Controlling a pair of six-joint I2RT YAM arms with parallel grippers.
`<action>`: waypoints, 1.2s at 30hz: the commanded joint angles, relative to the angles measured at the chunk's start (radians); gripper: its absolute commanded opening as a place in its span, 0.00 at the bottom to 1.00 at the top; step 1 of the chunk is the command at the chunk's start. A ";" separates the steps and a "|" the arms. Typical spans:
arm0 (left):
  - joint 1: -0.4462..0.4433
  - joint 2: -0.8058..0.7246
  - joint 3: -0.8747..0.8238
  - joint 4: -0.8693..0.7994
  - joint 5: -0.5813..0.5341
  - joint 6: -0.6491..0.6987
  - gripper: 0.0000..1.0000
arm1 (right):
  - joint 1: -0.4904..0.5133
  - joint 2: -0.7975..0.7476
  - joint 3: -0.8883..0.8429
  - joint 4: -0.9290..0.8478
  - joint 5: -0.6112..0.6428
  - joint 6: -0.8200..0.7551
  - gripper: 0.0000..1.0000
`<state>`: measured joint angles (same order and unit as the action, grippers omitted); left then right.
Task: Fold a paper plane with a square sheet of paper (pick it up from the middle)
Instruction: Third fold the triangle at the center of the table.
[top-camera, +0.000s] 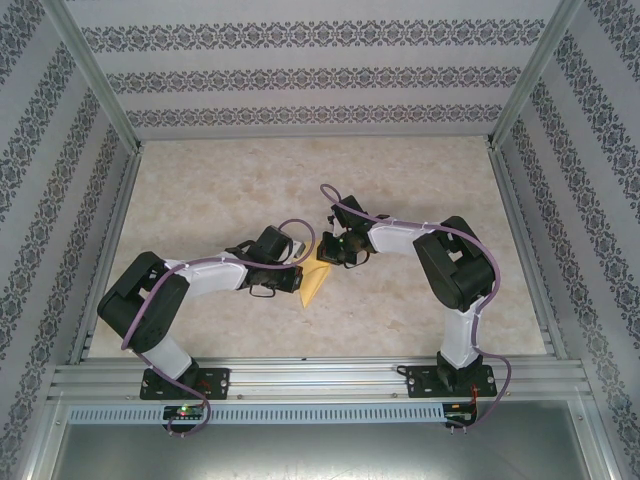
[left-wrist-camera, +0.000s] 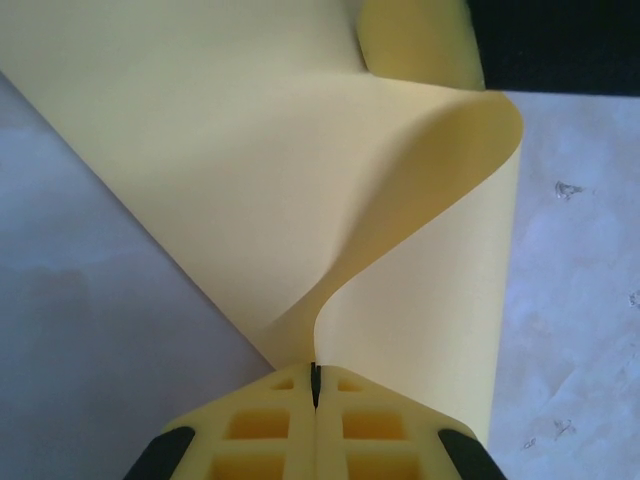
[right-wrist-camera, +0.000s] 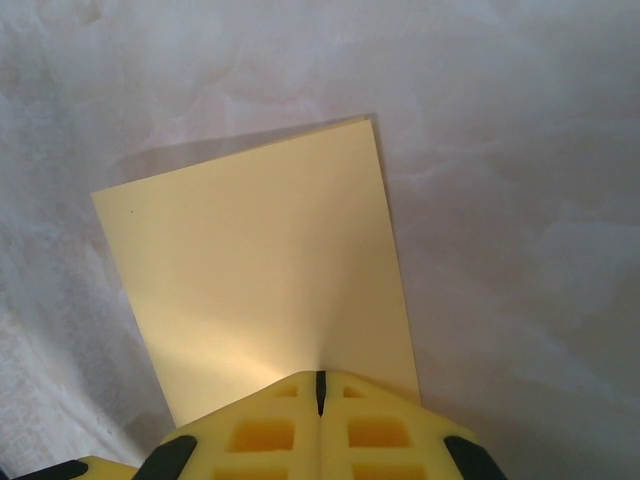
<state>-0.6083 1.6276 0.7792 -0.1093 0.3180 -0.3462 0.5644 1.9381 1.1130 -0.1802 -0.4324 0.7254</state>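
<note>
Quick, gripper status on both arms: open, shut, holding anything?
Left gripper: shut, pinching the thin yellow sheet of paper, which curls upward from the fingers.
Right gripper: shut on the same sheet.

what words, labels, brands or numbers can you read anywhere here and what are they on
No text can be read in any view.
The square sheet of paper: plain yellow, no print.
The patterned walls: bands of ornament, no letters.
The small board at the left arm's base: too small to tell whether it carries any marking.
</note>
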 joint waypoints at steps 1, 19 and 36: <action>0.008 0.006 0.037 -0.036 -0.029 0.021 0.00 | -0.009 0.034 -0.002 -0.055 0.028 -0.023 0.00; 0.008 0.044 0.034 -0.046 0.004 0.016 0.00 | -0.009 0.025 -0.002 -0.060 0.026 -0.024 0.00; 0.008 0.062 0.046 -0.050 0.027 0.029 0.00 | 0.012 -0.302 -0.172 0.109 -0.023 0.088 0.04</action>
<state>-0.6064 1.6665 0.8097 -0.1268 0.3222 -0.3431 0.5419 1.6886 1.0218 -0.1349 -0.4320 0.7582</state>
